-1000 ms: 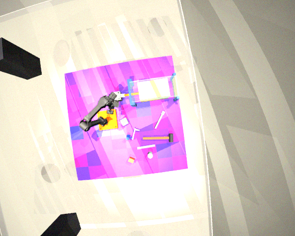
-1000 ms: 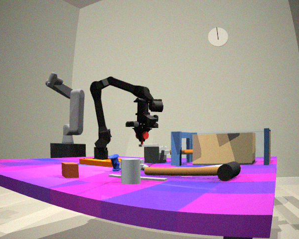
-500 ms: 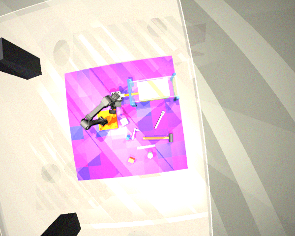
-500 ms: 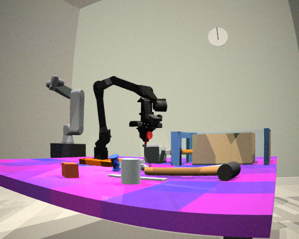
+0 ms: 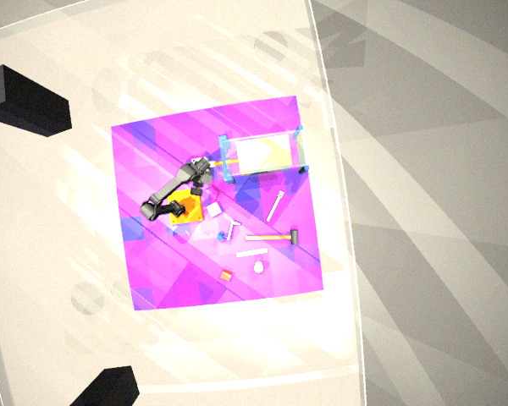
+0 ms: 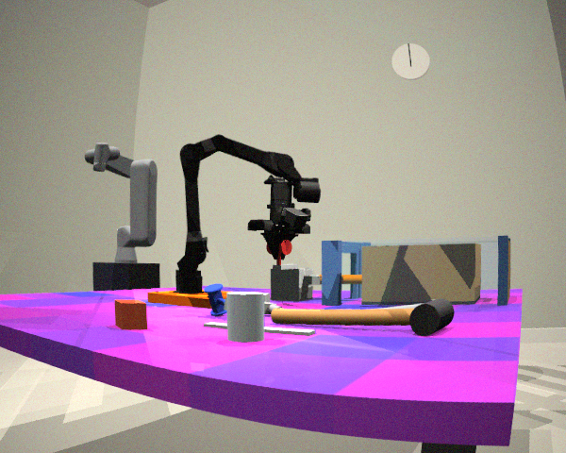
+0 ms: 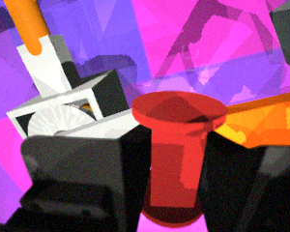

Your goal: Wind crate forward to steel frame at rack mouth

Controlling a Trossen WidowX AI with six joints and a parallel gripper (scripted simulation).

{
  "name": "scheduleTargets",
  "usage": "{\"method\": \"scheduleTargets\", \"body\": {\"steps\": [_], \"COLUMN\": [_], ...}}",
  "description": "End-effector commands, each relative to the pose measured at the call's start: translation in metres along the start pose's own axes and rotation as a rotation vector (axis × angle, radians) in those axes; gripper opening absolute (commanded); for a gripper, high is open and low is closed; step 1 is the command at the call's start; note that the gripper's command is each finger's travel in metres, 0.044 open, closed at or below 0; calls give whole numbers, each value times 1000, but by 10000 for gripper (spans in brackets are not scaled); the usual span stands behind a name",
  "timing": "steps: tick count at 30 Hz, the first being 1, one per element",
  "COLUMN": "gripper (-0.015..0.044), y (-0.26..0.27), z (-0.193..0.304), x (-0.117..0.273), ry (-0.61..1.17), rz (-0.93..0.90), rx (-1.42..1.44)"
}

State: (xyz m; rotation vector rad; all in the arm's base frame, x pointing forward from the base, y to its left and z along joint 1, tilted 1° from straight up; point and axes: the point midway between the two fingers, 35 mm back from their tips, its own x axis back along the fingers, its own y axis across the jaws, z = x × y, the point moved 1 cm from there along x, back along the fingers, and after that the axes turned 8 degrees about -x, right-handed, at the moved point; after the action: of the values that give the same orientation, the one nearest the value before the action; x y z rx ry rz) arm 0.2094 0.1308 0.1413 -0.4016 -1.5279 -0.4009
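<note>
My gripper [image 6: 279,243] [image 7: 169,124] is shut on the red knob of the winch handle [image 6: 285,247] [image 7: 176,145], whose arm lies level with its key end pointing down. It is fitted on the grey hand winch [image 6: 287,283] [image 7: 63,113] [image 5: 207,162]. In the wrist view the winch's white drum lies up and to the left of the handle. An orange strap [image 6: 350,278] [image 7: 26,24] [image 5: 226,161] runs from the winch through the blue steel frame [image 6: 333,271] [image 5: 224,159] to the tan crate [image 6: 420,273] [image 5: 256,152]. The crate sits flat inside the clear-panelled cubby, set back from the frame.
A hammer [image 6: 361,315] [image 5: 272,237], a grey cylinder [image 6: 245,315] [image 5: 258,266], a flat bar [image 6: 292,330] [image 5: 251,252], an orange cube [image 6: 130,313] [image 5: 226,274], a blue part [image 6: 216,297], a white block [image 5: 213,210] and a white wrench [image 5: 273,205] lie on the bench. My arm stands on an orange plate [image 5: 195,215].
</note>
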Motion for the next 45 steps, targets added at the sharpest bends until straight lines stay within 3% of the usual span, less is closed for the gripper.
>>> {"method": "scheduleTargets", "body": {"steps": [1, 45], "gripper": [0, 0], "y": [12, 64], "z": [-15, -45], "x": [1, 4], "ry": [-32, -35], "rz": [-27, -31], "rx": [-8, -8]}}
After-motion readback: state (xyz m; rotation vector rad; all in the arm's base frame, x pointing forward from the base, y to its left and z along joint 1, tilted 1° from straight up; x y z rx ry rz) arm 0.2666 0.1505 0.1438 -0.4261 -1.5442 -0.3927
